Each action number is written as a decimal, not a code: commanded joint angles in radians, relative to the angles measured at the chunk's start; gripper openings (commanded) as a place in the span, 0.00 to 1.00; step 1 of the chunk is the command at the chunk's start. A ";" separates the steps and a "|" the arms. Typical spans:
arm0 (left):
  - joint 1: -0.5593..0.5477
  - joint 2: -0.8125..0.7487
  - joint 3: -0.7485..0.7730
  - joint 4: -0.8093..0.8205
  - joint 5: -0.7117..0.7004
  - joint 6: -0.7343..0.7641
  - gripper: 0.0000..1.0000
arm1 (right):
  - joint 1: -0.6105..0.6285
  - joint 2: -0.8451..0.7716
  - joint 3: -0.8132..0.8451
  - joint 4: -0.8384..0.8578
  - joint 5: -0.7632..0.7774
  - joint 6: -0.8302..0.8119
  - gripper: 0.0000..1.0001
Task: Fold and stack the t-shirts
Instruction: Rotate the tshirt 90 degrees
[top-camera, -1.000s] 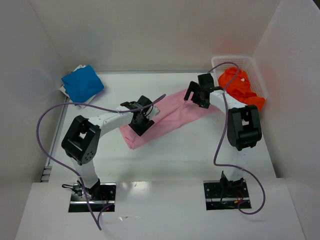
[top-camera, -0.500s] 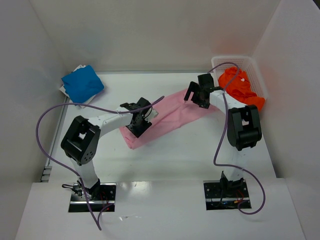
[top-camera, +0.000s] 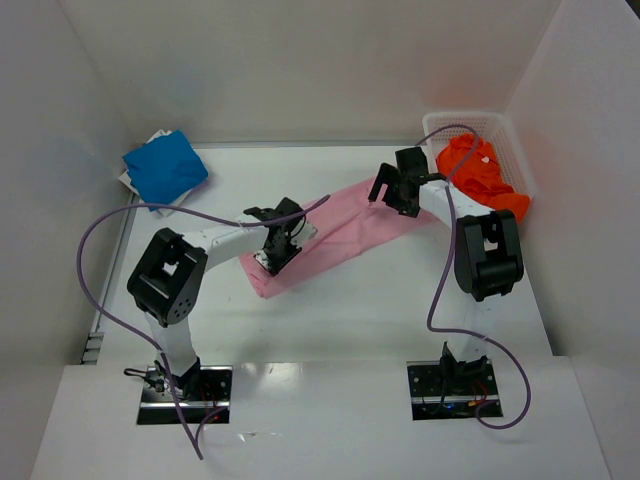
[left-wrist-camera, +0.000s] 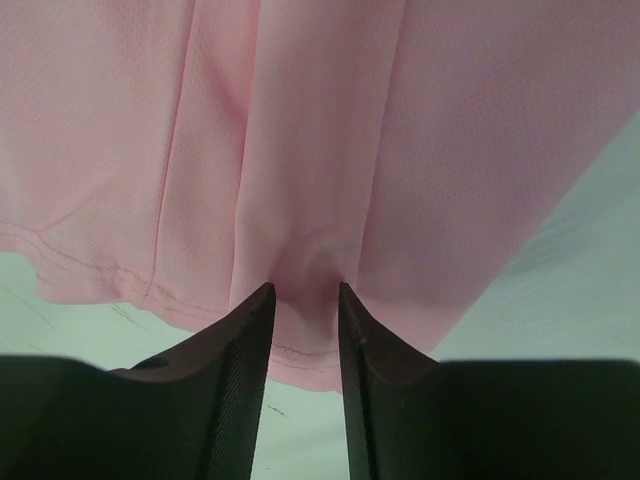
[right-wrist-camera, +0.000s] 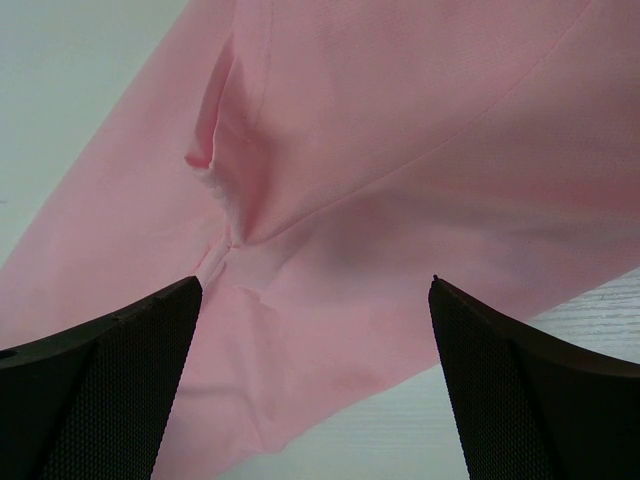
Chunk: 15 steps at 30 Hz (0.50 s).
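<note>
A pink t-shirt (top-camera: 345, 232), folded into a long strip, lies diagonally across the middle of the table. My left gripper (top-camera: 268, 256) is at its lower-left end. In the left wrist view the left gripper (left-wrist-camera: 303, 295) is closing on a puckered fold of the pink shirt (left-wrist-camera: 320, 150) just above the hem. My right gripper (top-camera: 390, 200) hovers over the strip's upper-right end. In the right wrist view the right gripper (right-wrist-camera: 315, 385) is wide open and empty above the pink shirt (right-wrist-camera: 400, 180).
A folded blue t-shirt (top-camera: 165, 168) lies at the back-left corner on white paper. A white basket (top-camera: 470, 119) at the back right holds a crumpled orange t-shirt (top-camera: 482, 178). White walls close in the table on three sides.
My left arm has shifted slightly to the right and its gripper has moved a little toward the shirt's lower-left end. The right arm has not moved.
</note>
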 joint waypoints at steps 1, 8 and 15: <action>-0.001 0.026 -0.007 -0.016 0.008 -0.028 0.39 | -0.006 -0.007 0.039 0.008 0.023 -0.013 1.00; -0.001 0.046 0.002 -0.016 -0.023 -0.037 0.06 | -0.006 -0.007 0.039 0.008 0.032 -0.022 1.00; 0.033 -0.012 0.011 -0.016 -0.155 -0.082 0.00 | -0.006 -0.007 0.039 0.008 0.032 -0.031 1.00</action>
